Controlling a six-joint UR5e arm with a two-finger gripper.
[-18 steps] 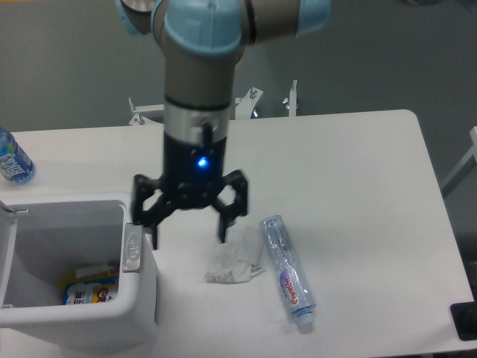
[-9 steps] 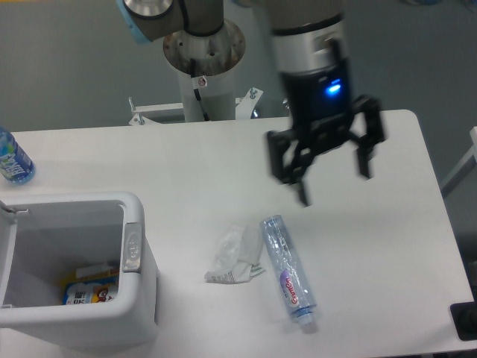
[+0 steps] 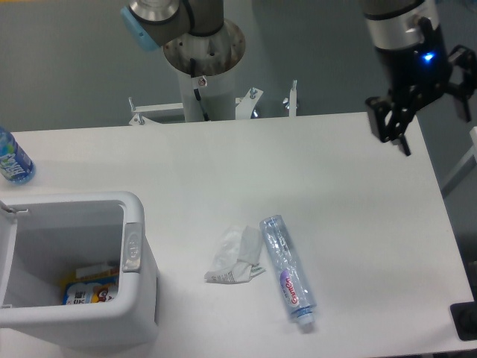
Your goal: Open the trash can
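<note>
The white trash can (image 3: 141, 313) stands at the table's front left with its lid swung open to the left, so I see packaging lying inside. Its grey push-button (image 3: 132, 247) sits on the right rim. My gripper (image 3: 436, 127) hangs open and empty above the table's far right edge, well away from the trash can.
A crumpled white wrapper (image 3: 235, 256) and a clear plastic bottle (image 3: 288, 272) lie on the white table (image 3: 313, 171) right of the can. A blue-labelled bottle (image 3: 11, 158) stands at the far left edge. The arm's base column (image 3: 204, 56) rises behind the table.
My gripper has moved from beside the trash can's button up and across to the table's far right edge, staying open. The trash can stays open.
</note>
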